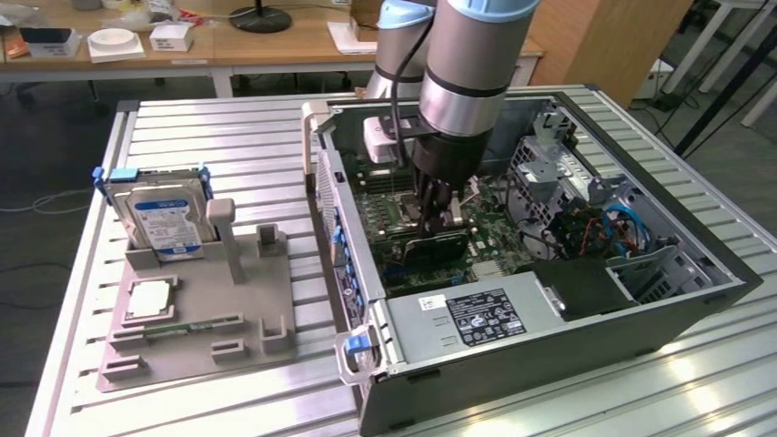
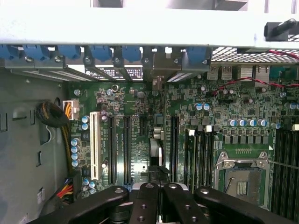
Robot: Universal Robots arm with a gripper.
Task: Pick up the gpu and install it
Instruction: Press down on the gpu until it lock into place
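End effector (image 1: 435, 217): fingers pressed together, just above the gpu's upper edge. Gpu: upright on edge inside the open computer case (image 1: 680, 314), over the motherboard (image 2: 135, 144) slots.

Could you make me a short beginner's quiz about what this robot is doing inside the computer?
1. True or false: the gripper is down inside the open computer case, above the motherboard.
2. What is the gripper just above? A) the hard drive B) the gpu C) a red cable
3. Where does the hard drive stand: in the case, or in the grey holder on the exterior view's left?

Key
1. True.
2. B: the dark card sits upright just below the fingers, low over the motherboard.
3. In the grey holder, outside the case.
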